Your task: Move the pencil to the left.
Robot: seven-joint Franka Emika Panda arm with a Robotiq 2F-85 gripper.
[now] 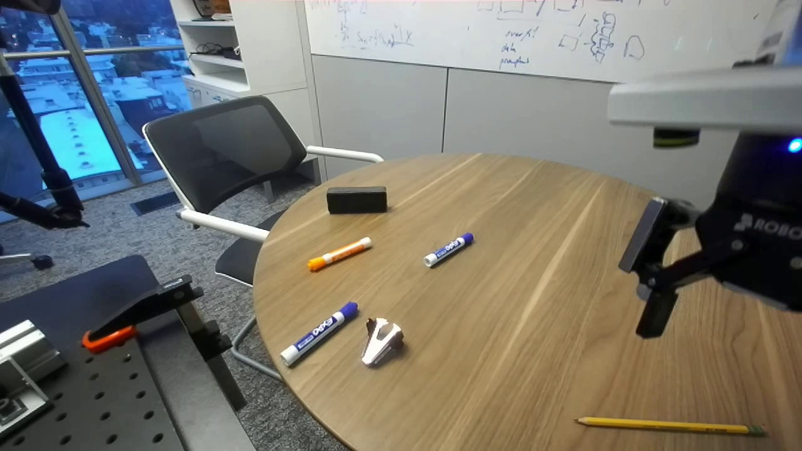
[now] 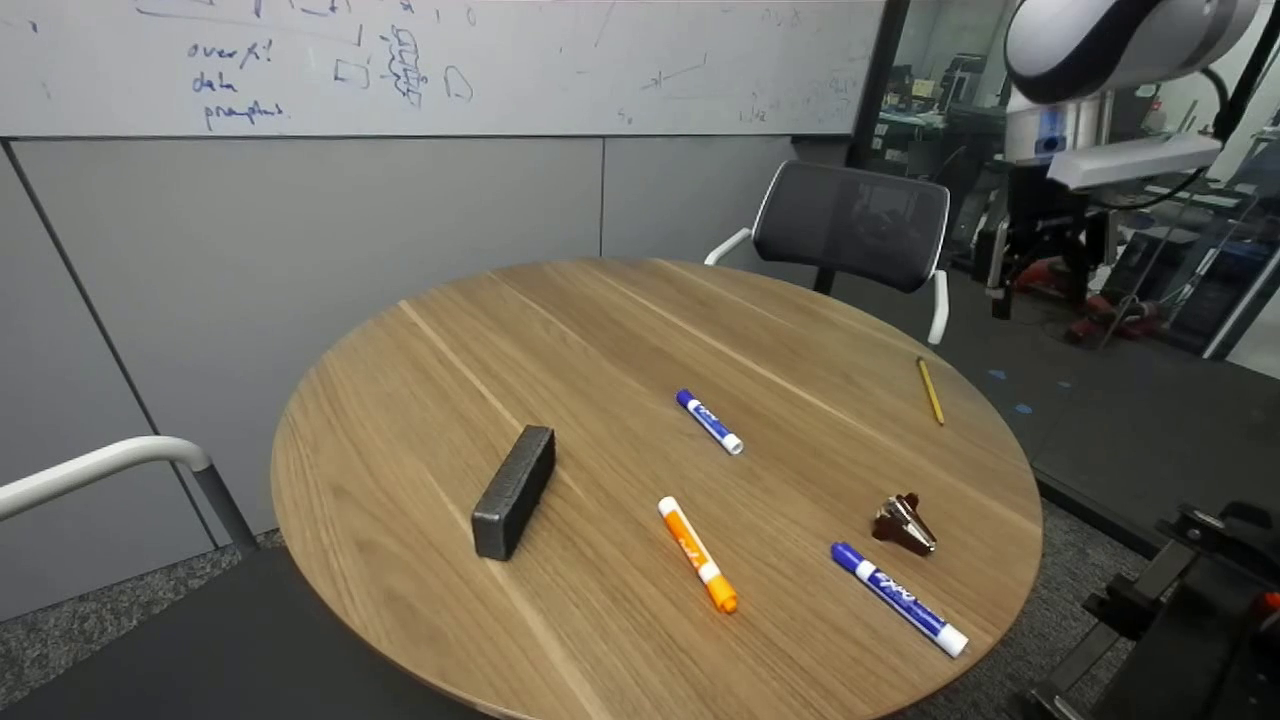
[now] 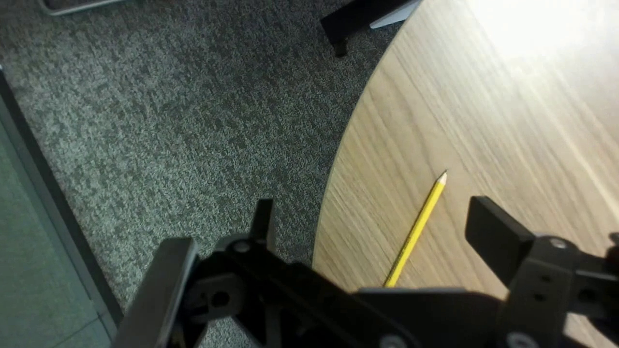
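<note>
The pencil lies on the table near its edge, well apart from the staple remover and the orange marker. The pincer, spread wide, hangs above table level, apart from the pencil. Both exterior views show a black block well away from the pencil

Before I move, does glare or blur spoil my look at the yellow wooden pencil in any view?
Wrist view: glare bleaches the round wood-grain table at upper right but misses the yellow wooden pencil, whose point looks reasonably crisp; its lower end is hidden. Both exterior views: no glare on it, outline distinct.
</note>
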